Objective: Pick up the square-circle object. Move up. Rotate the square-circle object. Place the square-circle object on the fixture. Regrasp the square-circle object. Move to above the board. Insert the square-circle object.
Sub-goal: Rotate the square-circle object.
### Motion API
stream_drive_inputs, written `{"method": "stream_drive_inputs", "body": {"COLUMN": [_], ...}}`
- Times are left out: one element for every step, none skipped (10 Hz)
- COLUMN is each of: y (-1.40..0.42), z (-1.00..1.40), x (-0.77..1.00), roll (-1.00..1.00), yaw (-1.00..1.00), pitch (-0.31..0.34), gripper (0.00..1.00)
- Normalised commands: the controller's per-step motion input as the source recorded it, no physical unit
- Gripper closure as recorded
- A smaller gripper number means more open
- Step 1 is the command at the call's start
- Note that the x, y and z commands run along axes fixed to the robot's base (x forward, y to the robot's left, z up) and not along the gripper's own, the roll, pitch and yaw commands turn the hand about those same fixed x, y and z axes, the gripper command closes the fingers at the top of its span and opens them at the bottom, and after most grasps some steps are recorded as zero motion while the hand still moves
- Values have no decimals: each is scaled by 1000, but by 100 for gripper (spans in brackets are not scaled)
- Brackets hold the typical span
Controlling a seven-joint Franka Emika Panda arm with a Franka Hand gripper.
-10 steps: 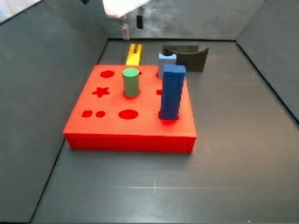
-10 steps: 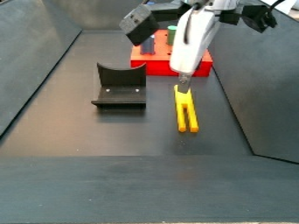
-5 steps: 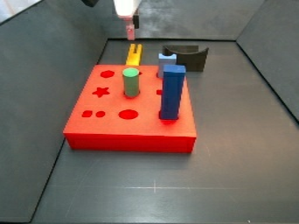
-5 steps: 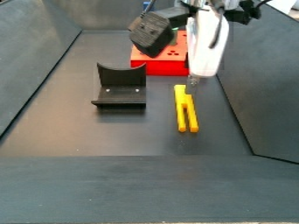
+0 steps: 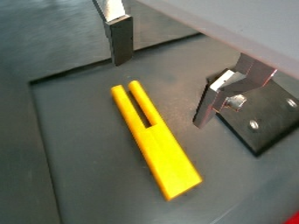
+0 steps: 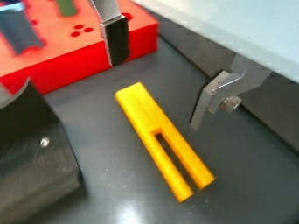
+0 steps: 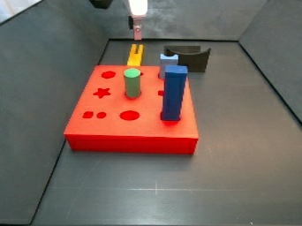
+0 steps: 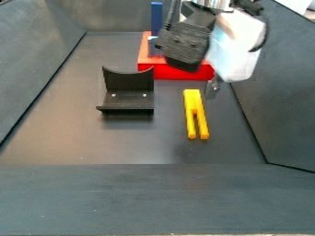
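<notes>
Dark grey floor of the walled enclosure, carrying all items. Large flat red board with round, star and oval cut-outs in its top face, resting on the floor; seen also in a wrist view and, partly hidden by the arm, in a side view. Tall blue square peg, upright in the board near its right edge. Green cylinder, upright in the board, left of the blue peg. Dark grey U-shaped fixture on its base plate, standing on the floor beside the board and apart from it; seen also behind the board. Slim yellow-orange square-circle object with two prong-like legs at one end, lying flat on the floor between board and enclosure wall, just beside the fixture, untouched; shown in both wrist views. Tool, silver plates with dark pads: fingers spread wide, hanging above the square-circle object, one on either side of it, holding nothing.
</notes>
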Motion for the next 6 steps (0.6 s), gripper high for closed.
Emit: {"method": "stream_drive_inputs", "body": {"y": [-2, -2, -2, -2, -2, -2], "z": [-44, -44, -44, -44, -44, -44], "x": [23, 23, 23, 23, 23, 23], "roll": [-7, -8, -8, -9, -10, -10], "yaw": [1000, 1000, 1000, 1000, 1000, 1000], "pitch": [0, 0, 0, 0, 0, 0], "gripper": [0, 0, 0, 0, 0, 0]}}
